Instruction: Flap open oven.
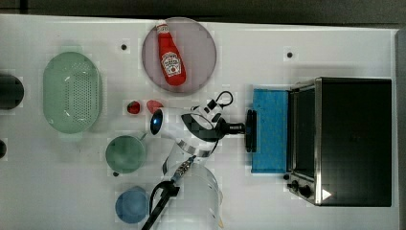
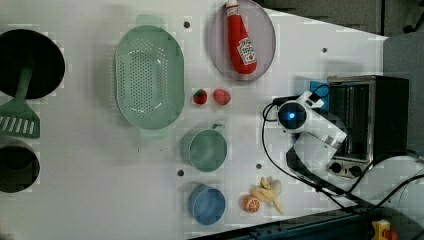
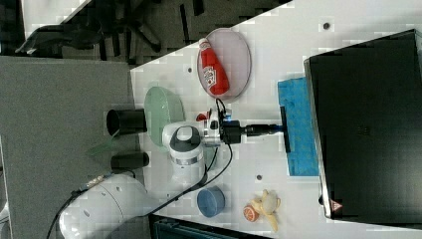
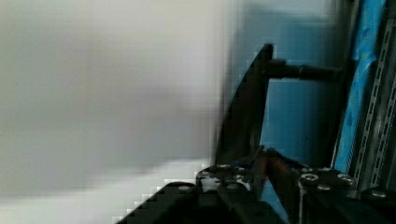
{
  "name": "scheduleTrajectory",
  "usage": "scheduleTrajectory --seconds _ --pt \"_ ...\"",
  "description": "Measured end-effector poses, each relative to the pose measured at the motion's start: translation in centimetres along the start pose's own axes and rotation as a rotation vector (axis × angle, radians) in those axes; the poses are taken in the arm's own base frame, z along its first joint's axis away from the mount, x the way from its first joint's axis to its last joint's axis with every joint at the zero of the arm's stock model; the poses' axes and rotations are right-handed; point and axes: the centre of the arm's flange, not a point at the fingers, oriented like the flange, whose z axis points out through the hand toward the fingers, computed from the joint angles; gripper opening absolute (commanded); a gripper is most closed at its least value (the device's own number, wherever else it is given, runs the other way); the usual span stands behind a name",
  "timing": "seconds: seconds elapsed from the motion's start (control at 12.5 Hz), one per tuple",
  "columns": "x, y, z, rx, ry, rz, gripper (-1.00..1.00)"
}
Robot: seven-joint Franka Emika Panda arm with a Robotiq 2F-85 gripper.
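Closest to the wrist camera, the gripper (image 4: 261, 161) pinches the oven's dark bar handle (image 1: 250, 130). On the oven (image 1: 352, 141), the blue glass door (image 1: 270, 130) lies flat, folded down toward the ketchup plate (image 1: 178, 55) side, its handle running crosswise to the arm.

The top view looks straight down on the white table (image 1: 268, 201), with the oven (image 1: 352, 141) at the top view's right. The left view and right view also look down from high up, from opposite sides, and share the oven, ketchup plate (image 2: 265, 50) and arm (image 3: 186, 144). The wrist view sits close against the oven's door handle (image 4: 245, 112).
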Motion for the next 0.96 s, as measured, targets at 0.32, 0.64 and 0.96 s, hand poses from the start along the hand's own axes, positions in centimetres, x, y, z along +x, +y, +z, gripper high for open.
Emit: scheduleTrajectory --seconds 0.32,0.64,0.96 --pt "1.6 2.1 -0.3 0.136 -0.092 0.211 -0.65" --pt "4.0 8.1 -7.5 0.483 -0.212 0.641 -0.65" --pt "3.5 15.8 -18.5 0.701 -0.212 0.827 -0.65"
